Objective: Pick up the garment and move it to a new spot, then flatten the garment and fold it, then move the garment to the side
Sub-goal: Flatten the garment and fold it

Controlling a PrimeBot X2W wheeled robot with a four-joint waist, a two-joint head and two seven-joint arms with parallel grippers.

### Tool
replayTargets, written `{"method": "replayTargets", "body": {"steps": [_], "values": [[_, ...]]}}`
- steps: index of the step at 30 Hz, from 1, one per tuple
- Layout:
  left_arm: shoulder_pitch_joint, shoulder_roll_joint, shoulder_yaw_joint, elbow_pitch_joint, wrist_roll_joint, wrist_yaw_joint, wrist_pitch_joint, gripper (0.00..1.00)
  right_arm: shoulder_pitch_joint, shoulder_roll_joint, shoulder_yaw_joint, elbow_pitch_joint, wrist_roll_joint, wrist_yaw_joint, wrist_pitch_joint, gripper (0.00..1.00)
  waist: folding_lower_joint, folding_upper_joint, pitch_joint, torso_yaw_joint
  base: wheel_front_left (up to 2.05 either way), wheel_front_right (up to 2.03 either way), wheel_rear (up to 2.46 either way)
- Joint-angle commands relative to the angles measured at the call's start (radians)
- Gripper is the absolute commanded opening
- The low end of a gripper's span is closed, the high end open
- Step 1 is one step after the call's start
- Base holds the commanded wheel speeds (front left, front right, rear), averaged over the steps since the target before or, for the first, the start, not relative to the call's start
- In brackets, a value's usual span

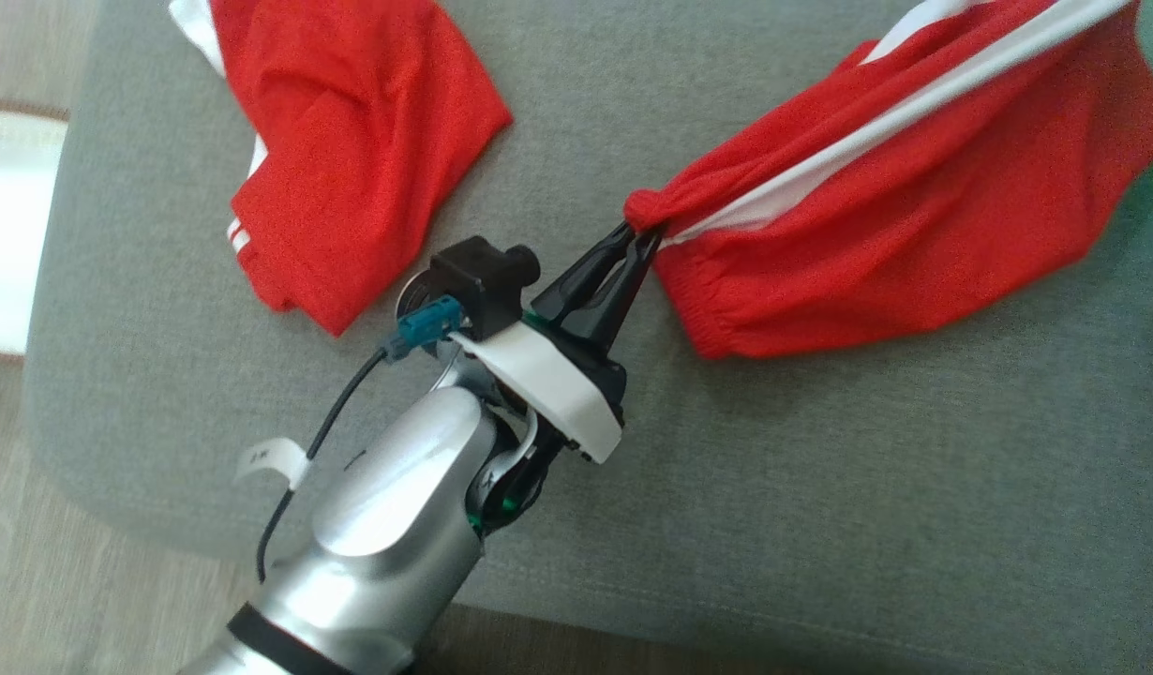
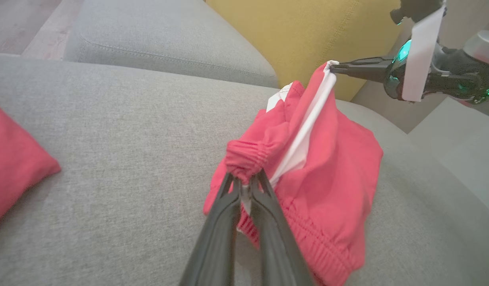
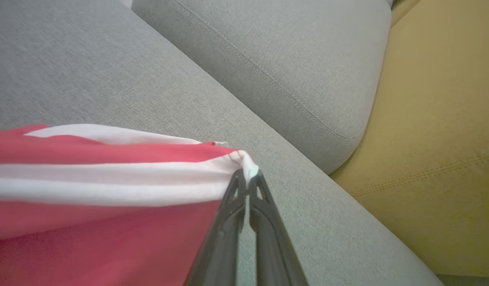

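Garment (image 1: 914, 216) held at two ends.
Left pincer (image 1: 644, 234) clamps waistband (image 2: 244, 155), right pincer (image 2: 334, 67) clamps striped end; advise equal tension, lowering flat.

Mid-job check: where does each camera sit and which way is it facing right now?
Head view: on the head, looking down at the grey fabric sofa seat; silver left forearm and left claw pinching the red white-striped shorts.
Left wrist view: along the left claw's fingers toward the yellow backrest; right claw opposite.
Right wrist view: along the right claw's fingers, across the seat toward a grey cushion.
Shared: both wrist views show the shorts gripped at opposite ends.
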Motion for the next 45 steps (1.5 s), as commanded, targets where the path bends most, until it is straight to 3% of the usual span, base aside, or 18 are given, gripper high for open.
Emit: {"method": "replayTargets", "body": {"steps": [1, 7, 8, 9, 10, 11, 19, 24, 31, 38, 45], "values": [[-0.037, 0.004, 0.025, -0.021, -0.010, -0.004, -0.014, 0.00, -0.034, -0.040, 0.018, -0.006, 0.010, 0.004, -0.012, 0.00, -0.0002, 0.0000, 0.035, 0.030, 0.00, 0.00, 0.00], [-0.066, 0.002, -0.012, -0.019, -0.049, 0.002, -0.027, 0.00, -0.105, -0.057, 0.123, 0.059, 0.020, 0.004, -0.041, 0.00, -0.0002, 0.0000, 0.069, 0.055, 0.00, 0.00, 0.00], [-0.071, 0.002, -0.019, -0.020, -0.053, 0.006, -0.028, 0.29, -0.114, -0.055, 0.132, 0.069, 0.024, 0.004, -0.048, 0.00, -0.0002, 0.0000, 0.072, 0.057, 0.00, 0.00, 0.00], [-0.076, 0.002, -0.025, -0.020, -0.055, 0.011, -0.028, 0.80, -0.121, -0.052, 0.140, 0.077, 0.028, 0.004, -0.060, 0.13, -0.0002, 0.0000, 0.075, 0.058, 0.00, 0.00, 0.00], [-0.080, 0.002, -0.031, -0.020, -0.056, 0.016, -0.029, 1.00, -0.127, -0.049, 0.147, 0.086, 0.033, 0.004, -0.072, 0.96, -0.0002, 0.0000, 0.076, 0.059, 0.00, 0.00, 0.00], [-0.084, 0.002, -0.034, -0.021, -0.058, 0.020, -0.029, 1.00, -0.131, -0.046, 0.151, 0.097, 0.038, 0.004, -0.082, 1.00, -0.0002, 0.0000, 0.077, 0.058, 0.00, 0.00, 0.00], [-0.083, 0.002, -0.010, -0.024, -0.052, 0.039, -0.030, 1.00, -0.144, -0.018, 0.137, 0.193, 0.045, 0.004, -0.171, 1.00, -0.0002, 0.0000, 0.051, 0.035, 0.00, 0.00, 0.00], [-0.059, 0.002, 0.026, -0.014, -0.034, 0.043, -0.030, 1.00, -0.115, 0.033, 0.035, 0.275, 0.036, 0.004, -0.261, 1.00, -0.0002, 0.0000, -0.007, 0.002, 0.00, 0.00, 0.00], [0.002, 0.005, 0.137, -0.014, -0.007, 0.067, -0.030, 1.00, -0.014, 0.157, -0.125, 0.320, 0.043, 0.004, -0.404, 1.00, -0.0002, 0.0000, -0.120, -0.056, 0.00, 0.00, 0.00], [0.103, 0.013, 0.309, -0.090, 0.017, 0.097, -0.030, 1.00, 0.147, 0.288, -0.249, 0.241, 0.064, 0.004, -0.528, 1.00, -0.0002, 0.0000, -0.231, -0.113, 0.00, 0.00, 0.00], [0.275, 0.005, 0.486, -0.207, 0.063, 0.105, -0.030, 1.00, 0.402, 0.429, -0.387, 0.055, 0.002, 0.004, -0.613, 1.00, -0.0002, 0.0000, -0.319, -0.171, 0.00, 0.00, 0.00]]}}
